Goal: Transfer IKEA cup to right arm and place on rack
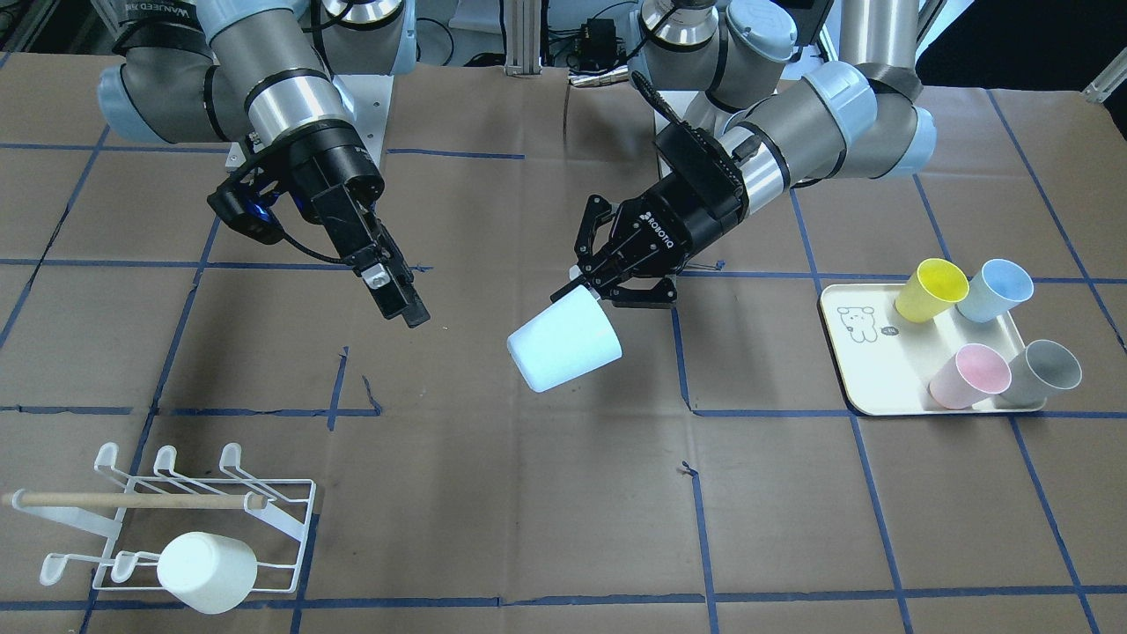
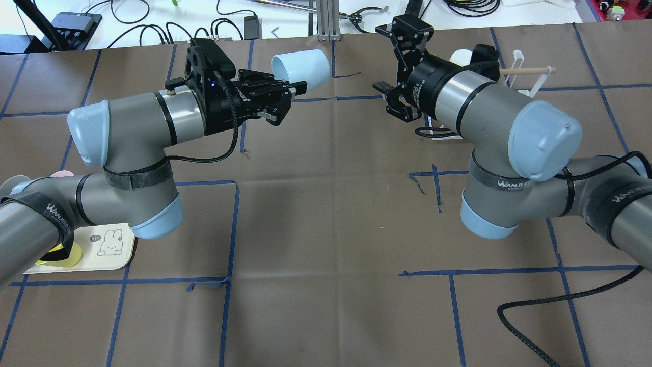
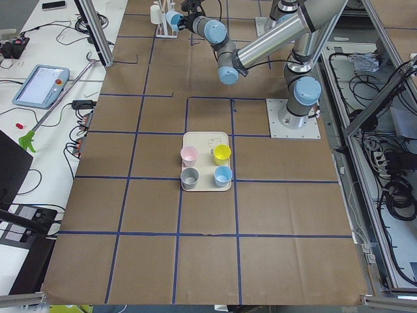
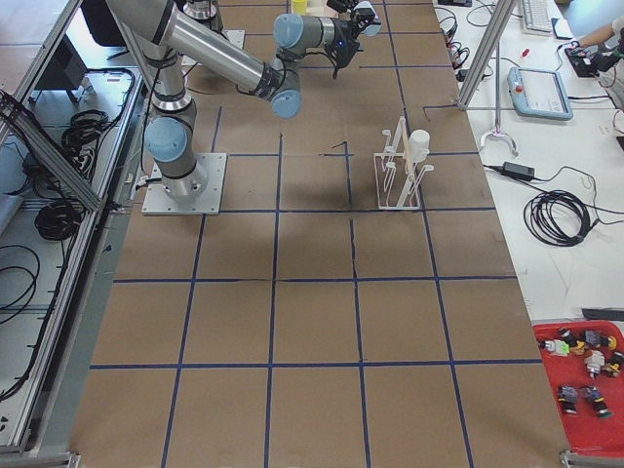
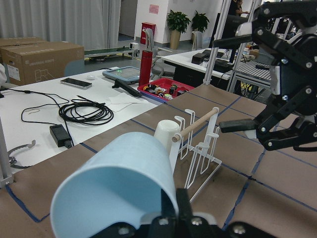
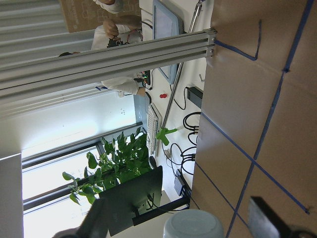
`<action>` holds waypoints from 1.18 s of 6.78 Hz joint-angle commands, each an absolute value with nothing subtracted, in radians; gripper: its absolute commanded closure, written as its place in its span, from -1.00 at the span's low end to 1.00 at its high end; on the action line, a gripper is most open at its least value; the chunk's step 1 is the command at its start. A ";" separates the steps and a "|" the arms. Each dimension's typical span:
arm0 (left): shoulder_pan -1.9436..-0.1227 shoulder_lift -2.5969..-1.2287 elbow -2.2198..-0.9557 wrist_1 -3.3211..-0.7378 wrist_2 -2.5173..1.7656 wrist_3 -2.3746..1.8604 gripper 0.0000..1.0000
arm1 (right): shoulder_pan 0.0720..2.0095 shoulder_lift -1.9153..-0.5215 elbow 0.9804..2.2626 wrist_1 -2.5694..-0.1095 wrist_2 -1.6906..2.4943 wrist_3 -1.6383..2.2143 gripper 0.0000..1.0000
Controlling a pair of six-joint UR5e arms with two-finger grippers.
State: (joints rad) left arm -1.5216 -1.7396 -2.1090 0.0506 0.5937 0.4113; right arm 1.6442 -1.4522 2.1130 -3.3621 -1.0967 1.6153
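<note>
My left gripper (image 1: 588, 286), with linked-bar fingers, is shut on the rim of a pale blue cup (image 1: 563, 339) and holds it on its side above the table's middle. The cup also shows in the overhead view (image 2: 300, 66) and fills the left wrist view (image 5: 119, 183). My right gripper (image 1: 409, 313), with long flat fingers, is open and empty, a short gap from the cup's base. In the right wrist view its fingers (image 6: 267, 223) stand wide apart, with a pale cup (image 6: 193, 225) low between them. The white wire rack (image 1: 282, 519) stands near the table's edge.
A white cup (image 1: 207, 572) sits on the rack's prongs under the wooden dowel (image 1: 132, 500). A cream tray (image 1: 858, 370) holds a yellow cup (image 1: 931, 289), a blue cup (image 1: 995, 291), a pink cup (image 1: 968, 376) and a grey cup (image 1: 1043, 372). Blue tape lines cross the brown table.
</note>
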 commanded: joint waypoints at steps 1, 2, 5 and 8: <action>-1.522 -1.740 -2.109 0.051 0.594 0.411 0.88 | 1.713 -1.456 2.094 -3.228 -1.094 1.592 -1.00; -1.522 -1.740 -2.109 0.051 0.594 0.411 0.88 | 1.736 -1.456 2.076 -3.174 -1.094 1.550 -0.99; -1.522 -1.738 -2.108 0.052 0.594 0.408 0.88 | 1.781 -1.444 1.991 -3.063 -1.103 1.514 -0.98; -1.522 -1.738 -2.108 0.052 0.594 0.407 0.88 | 1.786 -1.388 1.932 -3.063 -1.104 1.522 -0.97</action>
State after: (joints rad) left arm -1.5217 -1.7380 -2.1077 0.0514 0.5936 0.4067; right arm 1.7833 -1.4132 1.9569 -3.0639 -1.1042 1.5206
